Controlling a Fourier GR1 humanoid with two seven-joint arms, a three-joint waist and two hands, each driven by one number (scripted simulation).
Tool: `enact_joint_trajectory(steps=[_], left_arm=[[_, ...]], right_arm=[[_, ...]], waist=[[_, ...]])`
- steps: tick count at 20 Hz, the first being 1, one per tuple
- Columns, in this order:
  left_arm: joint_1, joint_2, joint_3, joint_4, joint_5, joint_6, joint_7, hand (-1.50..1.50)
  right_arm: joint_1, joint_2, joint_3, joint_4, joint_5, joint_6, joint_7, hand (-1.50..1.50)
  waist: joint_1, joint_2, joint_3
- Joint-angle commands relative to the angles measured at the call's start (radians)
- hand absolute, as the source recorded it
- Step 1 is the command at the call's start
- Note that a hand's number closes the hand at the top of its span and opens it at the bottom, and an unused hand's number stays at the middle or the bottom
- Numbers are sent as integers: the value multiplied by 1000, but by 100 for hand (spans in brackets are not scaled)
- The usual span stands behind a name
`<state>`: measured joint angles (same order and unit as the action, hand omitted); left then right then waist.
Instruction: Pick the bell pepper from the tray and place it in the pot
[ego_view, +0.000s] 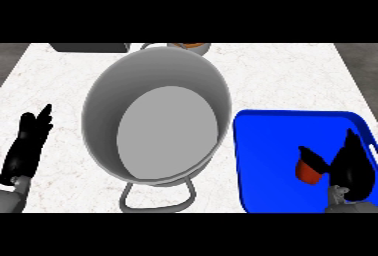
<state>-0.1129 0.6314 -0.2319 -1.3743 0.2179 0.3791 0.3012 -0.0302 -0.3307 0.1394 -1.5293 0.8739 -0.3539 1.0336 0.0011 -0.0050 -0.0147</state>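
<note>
Seeing black right hand (354, 166) at 4 o'clock, open beside small red-orange bell pepper (307, 171), over glossy blue rectangular tray (269, 160). At 8, black left hand (22, 150) resting, fingers straight. Dead centre, large grey metal pot (103, 100), loop handle toward 6. At 11, dark grey block (88, 47).

head view | steeply down on counter (295, 75) | close | pot (103, 100) centre, tray (273, 150) right
</note>
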Motion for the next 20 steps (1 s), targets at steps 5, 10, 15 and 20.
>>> enact_joint_trajectory(steps=[5,10,15,20], left_arm=[[-2,-11,-7,-16,-11,-3,23,0],[-10,-14,24,6,-2,-11,27,0],[-20,-9,49,16,-6,-22,20,0],[9,-32,35,-19,-34,-17,18,0]], right_arm=[[-141,72,44,-191,42,420,436,-150],[-120,146,-7,-231,88,465,453,-150],[-73,140,-67,-229,80,512,406,-150],[-54,218,-67,-224,140,502,391,-150]], waist=[[-4,-2,9],[-6,2,12],[-9,5,13],[-1,3,14]])
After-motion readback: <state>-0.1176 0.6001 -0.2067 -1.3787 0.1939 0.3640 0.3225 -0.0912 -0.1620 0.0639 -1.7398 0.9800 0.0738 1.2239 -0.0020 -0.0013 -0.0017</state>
